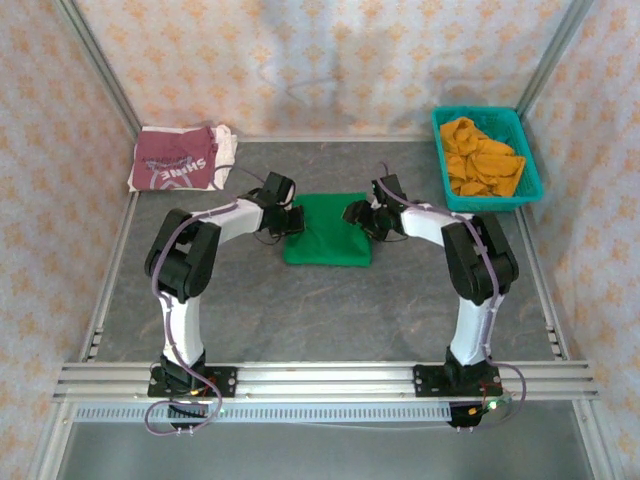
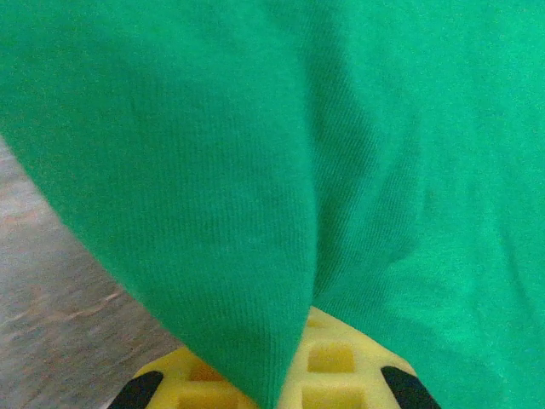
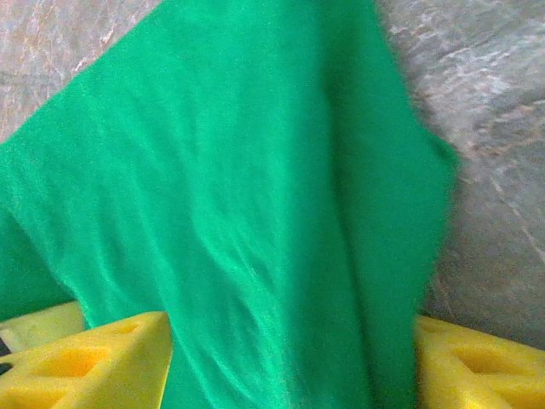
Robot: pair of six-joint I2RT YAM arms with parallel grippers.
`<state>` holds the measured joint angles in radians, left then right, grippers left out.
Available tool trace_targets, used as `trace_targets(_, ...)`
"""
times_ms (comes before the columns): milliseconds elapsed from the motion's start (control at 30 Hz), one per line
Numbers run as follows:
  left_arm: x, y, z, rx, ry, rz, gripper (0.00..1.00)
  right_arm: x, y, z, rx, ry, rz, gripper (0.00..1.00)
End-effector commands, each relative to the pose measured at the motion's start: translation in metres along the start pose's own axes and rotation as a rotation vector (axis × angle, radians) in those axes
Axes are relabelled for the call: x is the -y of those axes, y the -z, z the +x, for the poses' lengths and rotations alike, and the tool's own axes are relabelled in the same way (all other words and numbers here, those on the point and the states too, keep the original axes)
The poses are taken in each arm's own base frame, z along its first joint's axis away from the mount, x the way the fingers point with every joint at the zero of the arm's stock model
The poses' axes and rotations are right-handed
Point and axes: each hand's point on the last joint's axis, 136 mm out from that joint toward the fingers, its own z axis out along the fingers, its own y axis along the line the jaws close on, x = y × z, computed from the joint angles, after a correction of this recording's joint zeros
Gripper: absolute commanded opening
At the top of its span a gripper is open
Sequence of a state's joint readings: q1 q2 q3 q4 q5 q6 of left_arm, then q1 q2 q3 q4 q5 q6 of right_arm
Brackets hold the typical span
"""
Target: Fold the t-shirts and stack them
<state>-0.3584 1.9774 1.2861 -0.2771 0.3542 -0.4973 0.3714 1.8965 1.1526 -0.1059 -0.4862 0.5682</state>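
Observation:
The green t-shirt (image 1: 325, 242) lies folded into a rough rectangle in the middle of the table. My left gripper (image 1: 293, 220) is at its left edge, shut on a pinched fold of the green t-shirt (image 2: 255, 213); the cloth runs down between the two yellow fingers (image 2: 341, 366) of the left gripper (image 2: 294, 358). My right gripper (image 1: 360, 215) is at the shirt's upper right edge. It stands open, its yellow fingers (image 3: 94, 362) wide apart with the green t-shirt (image 3: 255, 221) lying between them. The maroon t-shirt (image 1: 180, 160) with white lettering lies folded at the far left corner.
A teal mesh basket (image 1: 527, 150) at the far right holds crumpled orange cloth (image 1: 480, 160). Patterned walls and metal frame rails enclose the grey table (image 1: 330, 310). Bare grey tabletop shows beside the shirt (image 3: 494, 128).

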Motion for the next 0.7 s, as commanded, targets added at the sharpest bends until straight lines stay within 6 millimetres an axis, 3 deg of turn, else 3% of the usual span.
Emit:
trace_targets(0, -0.002, 0.043, -0.019, 0.084, -0.034, -0.115, 0.00, -0.002, 0.033, -0.018, 0.104, 0.100, 0.049, 0.68)
trace_targets(133, 0.020, 0.053, -0.024, 0.128, -0.042, -0.118, 0.00, 0.008, 0.042, -0.026, 0.132, 0.102, 0.081, 0.70)
trace_targets(267, 0.034, 0.048, -0.023, 0.136, -0.057, -0.130, 0.00, 0.009, 0.046, -0.033, 0.151, 0.106, 0.109, 0.70)
trace_targets(500, 0.027, 0.047, -0.028, 0.151, -0.077, -0.154, 0.00, 0.002, 0.053, -0.039, 0.172, 0.112, 0.100, 0.70)
trace_targets(567, 0.021, 0.050, -0.033, 0.143, -0.105, -0.159, 0.00, -0.013, 0.057, -0.039, 0.170, 0.147, 0.029, 0.72)
trace_targets(667, 0.010, 0.060, -0.049, 0.155, -0.143, -0.160, 0.00, -0.058, 0.070, -0.031, 0.205, 0.255, -0.211, 0.77)
